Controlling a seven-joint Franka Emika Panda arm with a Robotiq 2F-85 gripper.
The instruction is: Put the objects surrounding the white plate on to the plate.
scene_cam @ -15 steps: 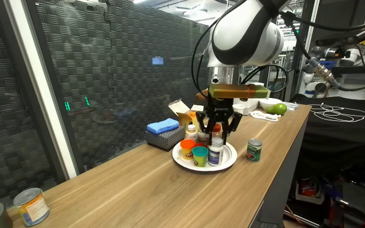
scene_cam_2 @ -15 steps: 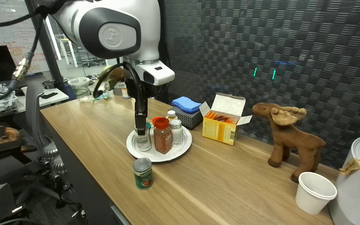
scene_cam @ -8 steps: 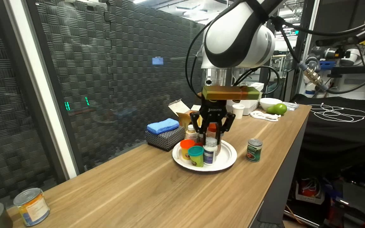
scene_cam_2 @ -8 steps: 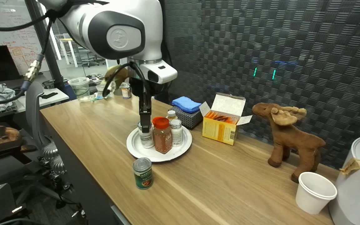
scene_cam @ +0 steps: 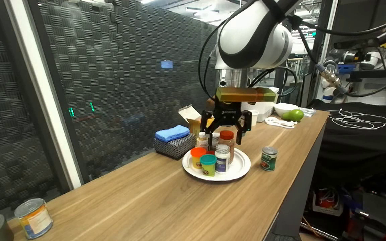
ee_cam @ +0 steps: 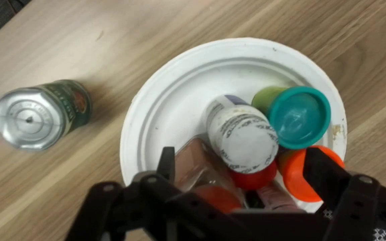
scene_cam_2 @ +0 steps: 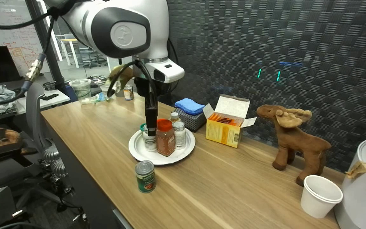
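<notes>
The claw [scene_cam: 224, 142] is observed with fingers parted and nothing in grip, poised just above the crowded plate [ee_cam: 179, 97]. Clock positions are taken in the wrist view from the plate's middle. The white bottle [ee_cam: 245, 142] stands upright near the middle, ungripped; teal-lidded tub [ee_cam: 298, 117] at 3 o'clock; orange-lidded tub [ee_cam: 300, 177] at 4 o'clock; red-capped jar [ee_cam: 202, 167] at 7 o'clock. In an exterior view a second white bottle [scene_cam_2: 179, 136] also stands on the plate; a white-capped bottle [scene_cam_2: 174, 117] shows behind it, base hidden. Step in hand, as judged: the white bottle is placed and let go, and the claw has yet to clear the group. Outstanding item: green can [ee_cam: 44, 113], upright on the counter [scene_cam: 139, 194] at 9 o'clock, apart from the rim. Next move should call for a straight rise past the caps, travel toward 9 o'clock, descent with one finger either side of the green can, a firm close, then lowering it onto the bare stretch between 9 and 12 o'clock. An orange-labelled can [scene_cam: 35, 219] stands well apart in an exterior view; whether it falls within the task cannot be told.
</notes>
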